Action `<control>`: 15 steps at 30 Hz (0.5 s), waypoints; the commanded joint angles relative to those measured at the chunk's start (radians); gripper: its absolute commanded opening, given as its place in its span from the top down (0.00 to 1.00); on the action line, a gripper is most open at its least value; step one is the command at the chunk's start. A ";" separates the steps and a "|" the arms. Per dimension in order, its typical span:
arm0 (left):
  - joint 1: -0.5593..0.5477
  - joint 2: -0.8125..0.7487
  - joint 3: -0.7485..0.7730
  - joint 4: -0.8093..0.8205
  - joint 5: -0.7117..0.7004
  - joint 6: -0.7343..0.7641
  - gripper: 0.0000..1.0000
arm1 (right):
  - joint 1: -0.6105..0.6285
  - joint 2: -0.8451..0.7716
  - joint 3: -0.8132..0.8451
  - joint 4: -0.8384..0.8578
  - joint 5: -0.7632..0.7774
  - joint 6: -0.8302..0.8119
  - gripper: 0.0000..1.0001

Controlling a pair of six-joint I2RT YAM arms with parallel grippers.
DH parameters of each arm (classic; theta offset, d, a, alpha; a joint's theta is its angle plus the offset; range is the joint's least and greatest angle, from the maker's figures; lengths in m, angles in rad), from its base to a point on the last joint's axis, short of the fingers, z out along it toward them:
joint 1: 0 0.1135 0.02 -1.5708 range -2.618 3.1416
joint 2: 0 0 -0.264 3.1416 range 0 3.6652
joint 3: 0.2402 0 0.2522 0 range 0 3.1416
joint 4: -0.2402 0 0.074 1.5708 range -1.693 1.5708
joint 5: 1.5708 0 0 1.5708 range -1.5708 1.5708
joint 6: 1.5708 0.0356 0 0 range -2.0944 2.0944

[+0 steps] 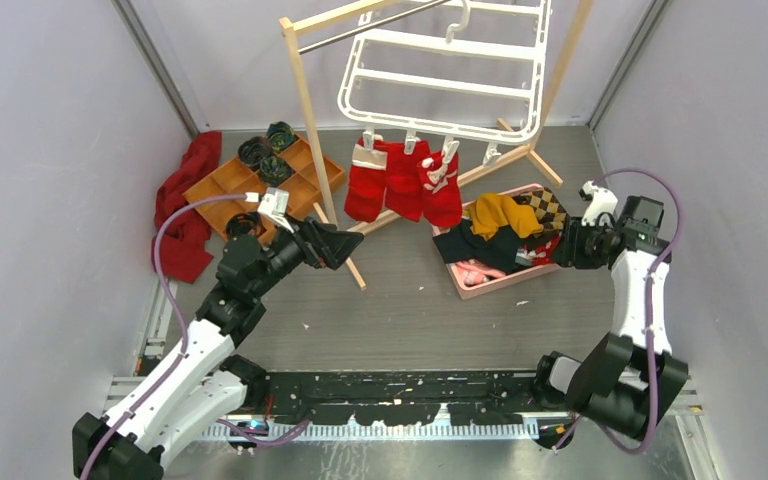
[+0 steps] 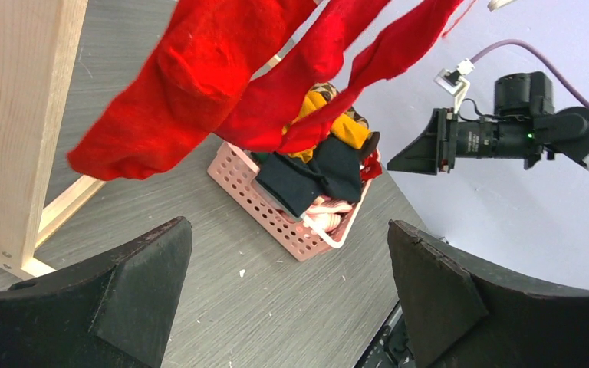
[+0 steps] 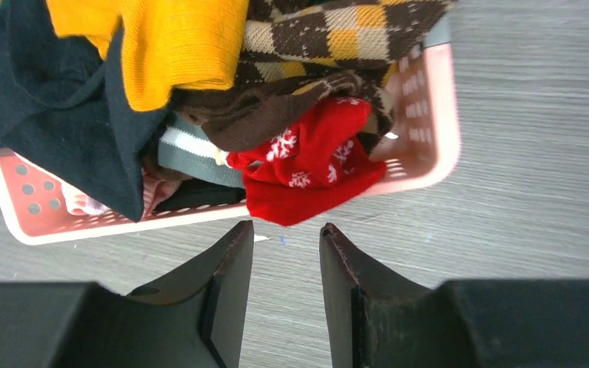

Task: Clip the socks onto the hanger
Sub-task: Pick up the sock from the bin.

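Three red socks [image 1: 403,180] hang side by side from clips on the near bar of the white hanger [image 1: 450,84], which hangs on the wooden rack [image 1: 310,110] at the far middle. A snowflake sock [image 3: 307,165] spills over the right rim of the pink basket [image 3: 437,115]. Your right hand [image 3: 285,230] sits just beside that sock, its fingers a slim gap apart and gripping nothing. Your left hand [image 2: 287,234], near and left of the hanging socks, is spread wide and empty.

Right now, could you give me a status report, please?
Left gripper open, empty. Right gripper ajar, empty, near red sock on basket. Three socks on hanger.
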State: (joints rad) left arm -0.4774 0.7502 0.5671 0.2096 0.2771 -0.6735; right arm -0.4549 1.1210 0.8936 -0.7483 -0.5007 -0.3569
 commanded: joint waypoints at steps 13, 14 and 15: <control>0.004 0.080 0.044 0.142 0.000 0.016 0.02 | 0.008 0.254 0.025 0.253 -0.174 -0.011 0.50; 0.005 0.086 0.041 0.148 0.002 0.017 0.02 | 0.008 0.259 0.031 0.247 -0.172 -0.013 0.50; 0.004 0.093 0.041 0.154 0.003 0.015 0.02 | 0.011 0.260 0.035 0.240 -0.170 -0.025 0.51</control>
State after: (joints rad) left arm -0.4774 0.8345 0.5648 0.2817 0.2764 -0.6727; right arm -0.4549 1.3731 0.9058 -0.5884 -0.6357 -0.3904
